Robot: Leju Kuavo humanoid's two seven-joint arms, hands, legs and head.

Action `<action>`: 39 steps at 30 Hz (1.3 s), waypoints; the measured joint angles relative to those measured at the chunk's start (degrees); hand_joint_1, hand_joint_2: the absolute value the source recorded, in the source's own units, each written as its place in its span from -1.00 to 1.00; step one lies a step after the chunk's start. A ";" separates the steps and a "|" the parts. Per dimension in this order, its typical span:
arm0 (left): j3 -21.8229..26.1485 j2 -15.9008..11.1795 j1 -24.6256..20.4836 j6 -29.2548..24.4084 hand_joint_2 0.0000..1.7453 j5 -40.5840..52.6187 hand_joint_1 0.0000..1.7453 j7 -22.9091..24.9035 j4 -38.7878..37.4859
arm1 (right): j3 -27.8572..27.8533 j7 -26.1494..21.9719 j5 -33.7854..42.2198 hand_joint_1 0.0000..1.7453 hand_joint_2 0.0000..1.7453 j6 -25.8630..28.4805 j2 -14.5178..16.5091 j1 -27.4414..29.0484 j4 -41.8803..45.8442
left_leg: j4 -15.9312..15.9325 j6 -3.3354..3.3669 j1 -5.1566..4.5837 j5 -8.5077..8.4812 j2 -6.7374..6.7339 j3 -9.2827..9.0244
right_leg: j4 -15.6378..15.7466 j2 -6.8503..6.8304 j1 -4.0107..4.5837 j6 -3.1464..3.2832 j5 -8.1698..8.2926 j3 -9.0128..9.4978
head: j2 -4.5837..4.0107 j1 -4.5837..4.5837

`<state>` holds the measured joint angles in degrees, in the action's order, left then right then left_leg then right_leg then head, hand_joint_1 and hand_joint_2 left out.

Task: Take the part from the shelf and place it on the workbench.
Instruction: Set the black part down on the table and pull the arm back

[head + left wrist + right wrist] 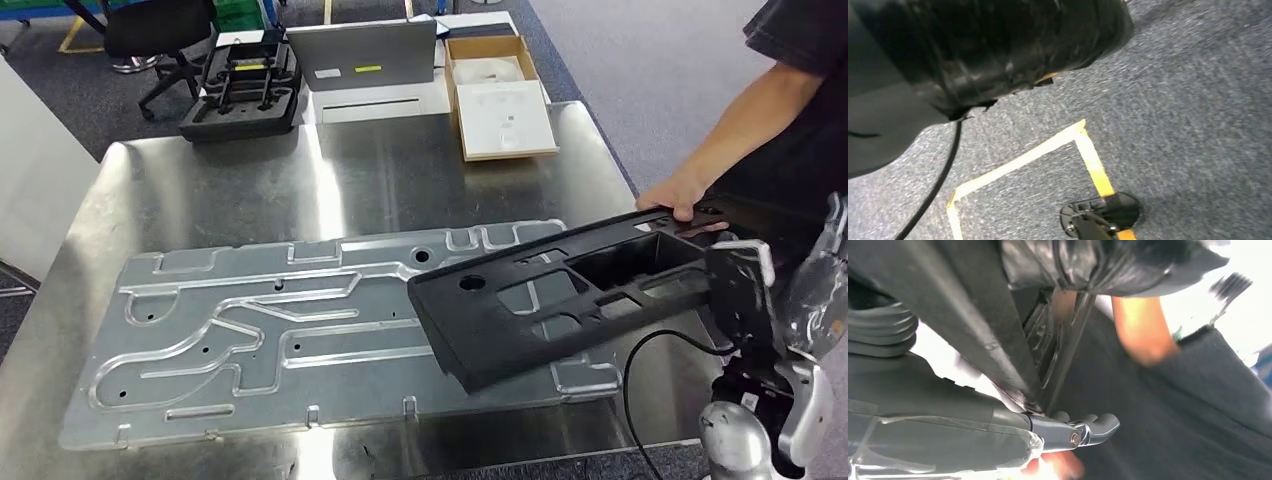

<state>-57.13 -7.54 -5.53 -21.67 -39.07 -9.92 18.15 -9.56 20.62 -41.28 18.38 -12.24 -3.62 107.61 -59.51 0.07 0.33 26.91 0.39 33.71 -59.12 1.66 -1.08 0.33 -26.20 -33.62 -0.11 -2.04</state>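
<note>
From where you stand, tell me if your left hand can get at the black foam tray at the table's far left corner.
Probably not. The black foam tray sits past the steel table's far edge, and the left wrist view looks down at carpet, so that arm seems to hang low.

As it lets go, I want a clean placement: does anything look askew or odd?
Yes. The black part lies tilted across the metal plate on the workbench, its right end raised and past the edge. The right hand is letting go of that end, and a person's hand rests on it too.
</note>
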 joint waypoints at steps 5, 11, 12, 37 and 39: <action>0.90 -0.14 -0.17 0.54 -1.00 1.12 -1.00 0.26 -0.03 | -1.90 -13.42 32.52 -1.00 -1.00 1.36 2.52 0.07 -2.42 | 2.97 1.66 -0.12 -0.74 -0.02 -1.20 | -0.61 -0.41 -0.09 -1.57 -0.58 -0.72 | 0.00 0.09; 1.40 -0.22 -0.20 0.73 -1.00 2.00 -1.00 -0.06 -0.03 | -2.41 -23.11 56.34 -1.00 -1.00 -1.53 3.19 0.05 -3.78 | 3.26 2.34 -0.06 -0.47 0.09 -1.85 | -13.97 -1.07 -0.47 -2.02 -5.06 -7.50 | 0.00 0.15; 1.49 -0.21 -0.16 0.73 -1.00 2.15 -1.00 -0.12 -0.03 | -2.40 -24.02 58.69 -1.00 -1.00 -1.71 3.22 0.02 -3.89 | 2.93 2.18 0.04 -0.17 0.32 -1.94 | -11.63 -1.09 -0.70 -2.19 -3.21 -6.49 | 0.00 0.16; 4.11 -0.38 0.21 0.82 -1.00 3.49 -1.00 1.35 -0.16 | -0.87 -27.40 75.69 -1.00 -1.00 8.59 3.27 -2.62 -6.32 | 2.72 2.32 -0.45 -0.84 0.06 -1.31 | -5.22 -1.30 0.42 -1.34 -2.78 -2.69 | 0.00 -0.10; 4.27 -0.38 0.23 0.82 -1.00 3.51 -1.00 1.52 -0.16 | -0.32 -26.67 73.87 -1.00 -1.00 10.33 3.16 -2.61 -6.61 | 2.92 2.61 -0.47 -0.98 -0.02 -1.33 | -11.61 -1.32 0.38 -1.68 -6.05 -5.51 | 0.00 -0.06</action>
<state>-52.87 -7.91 -5.30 -20.85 -35.56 -8.40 17.99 -9.87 -6.05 32.59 28.72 -9.09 -6.22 101.01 -56.59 2.68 -0.14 25.93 0.37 32.38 -70.72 0.34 -0.70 -1.35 -32.25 -39.13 -0.11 -2.10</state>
